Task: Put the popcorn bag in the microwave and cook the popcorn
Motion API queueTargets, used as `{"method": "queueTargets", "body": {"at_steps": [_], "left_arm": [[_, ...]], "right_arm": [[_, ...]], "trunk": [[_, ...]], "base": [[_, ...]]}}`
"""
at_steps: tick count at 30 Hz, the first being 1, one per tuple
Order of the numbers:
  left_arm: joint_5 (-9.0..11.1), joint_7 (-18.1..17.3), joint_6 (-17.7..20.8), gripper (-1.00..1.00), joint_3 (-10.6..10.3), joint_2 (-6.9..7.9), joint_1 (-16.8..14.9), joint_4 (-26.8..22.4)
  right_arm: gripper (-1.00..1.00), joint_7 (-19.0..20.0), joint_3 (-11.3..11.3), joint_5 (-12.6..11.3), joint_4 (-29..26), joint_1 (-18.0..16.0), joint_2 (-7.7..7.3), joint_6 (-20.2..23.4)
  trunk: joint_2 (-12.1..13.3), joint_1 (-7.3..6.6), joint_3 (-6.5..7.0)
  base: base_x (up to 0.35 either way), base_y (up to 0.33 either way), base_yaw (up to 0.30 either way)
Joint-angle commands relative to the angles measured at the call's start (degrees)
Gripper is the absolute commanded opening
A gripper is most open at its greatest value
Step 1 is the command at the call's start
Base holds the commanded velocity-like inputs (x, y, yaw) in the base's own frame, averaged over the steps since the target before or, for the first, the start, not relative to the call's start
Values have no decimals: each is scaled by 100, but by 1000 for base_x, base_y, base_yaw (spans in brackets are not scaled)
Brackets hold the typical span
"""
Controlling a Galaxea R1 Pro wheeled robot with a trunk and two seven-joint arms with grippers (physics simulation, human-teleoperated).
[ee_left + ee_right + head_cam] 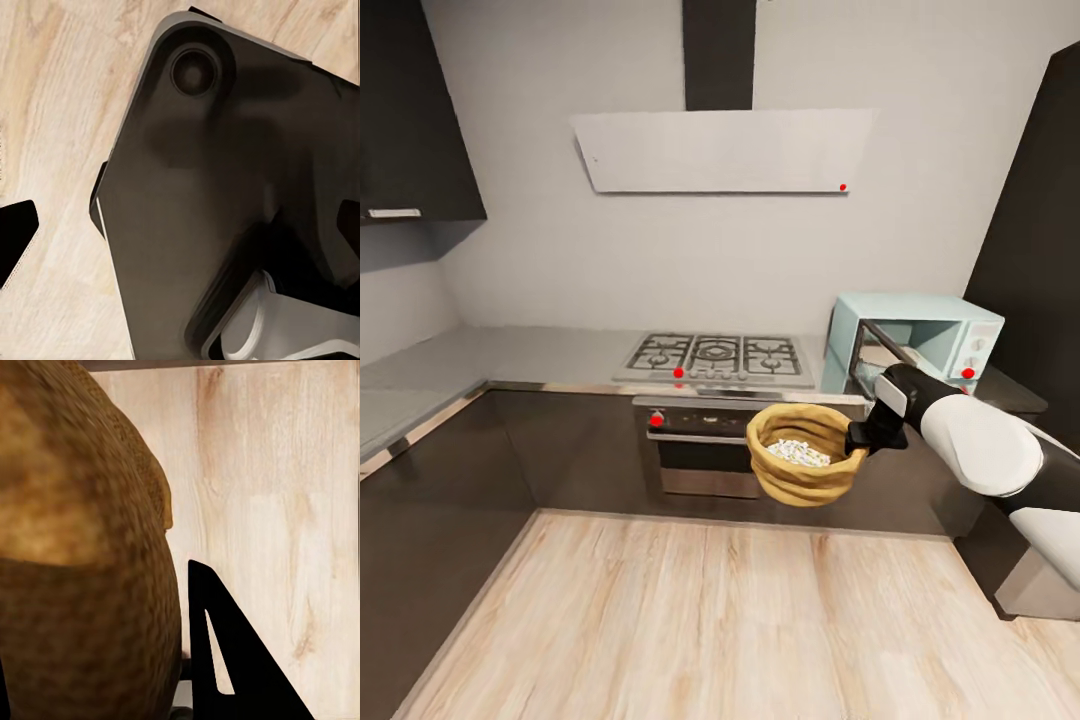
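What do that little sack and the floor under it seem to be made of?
The popcorn bag, held at its rim by the right claw, looks like coarse tan burlap: the right wrist view shows a woven grain and the rim is thickly rolled. The floor looks like pale matte wood planks, with grain streaks and plank seams, though it might be laminate.

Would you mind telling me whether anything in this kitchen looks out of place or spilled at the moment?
Nothing is spilled. The one unusual thing is the popcorn bag, held off the countertop over the wooden floor by the right end effector gripping its rim; it sits roughly level with popcorn inside. The microwave door looks open.
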Motion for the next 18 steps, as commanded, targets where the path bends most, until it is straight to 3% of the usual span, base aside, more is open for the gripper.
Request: {"method": "queueTargets", "body": {"at_steps": [1, 12, 18], "left_arm": [[15, 16, -11, 100, 8, -1, 1, -5], [15, 8, -11, 100, 8, 2, 1, 1], [15, 7, -11, 100, 8, 8, 1, 1]], "right_arm": [[-100, -6, -53, 37, -3, -5, 1, 17], [-100, -20, -53, 55, 6, 9, -124, 17], [-100, -19, -54, 65, 6, 10, -341, 17]], "trunk": [[-5, 1, -4], [-5, 1, 27], [-5, 1, 45]], "base": [[0, 0, -284], [0, 0, -284], [0, 0, -284]]}}
